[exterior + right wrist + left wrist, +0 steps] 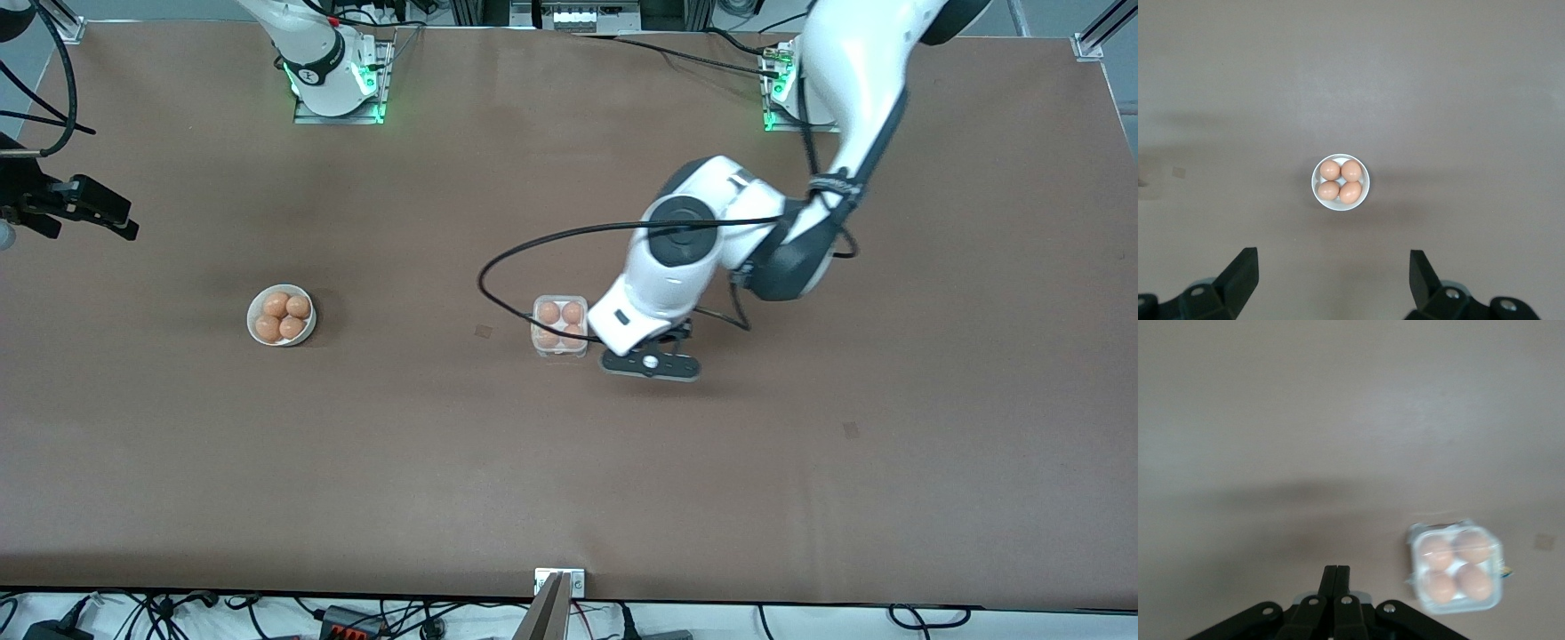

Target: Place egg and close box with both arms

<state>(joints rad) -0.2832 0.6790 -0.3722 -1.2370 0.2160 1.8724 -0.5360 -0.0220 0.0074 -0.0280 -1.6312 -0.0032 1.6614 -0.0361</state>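
Note:
The box (560, 325) is a small white egg carton in the middle of the table; orange-brown eggs (549, 312) fill its cells, and the clear lid seems to lie over them. It also shows in the left wrist view (1457, 568). My left gripper (1336, 573) is shut and empty, low over the bare table just beside the box, toward the left arm's end; in the front view the left arm's hand (653, 307) hides it. My right gripper (116, 218) is open and empty, high over the right arm's end of the table, its fingers (1241, 270) wide apart.
A round white bowl (252, 313) with several more eggs (276, 306) stands toward the right arm's end. The right wrist view looks straight down on the bowl (1341, 207). A black cable (498, 262) loops from the left arm over the table beside the box.

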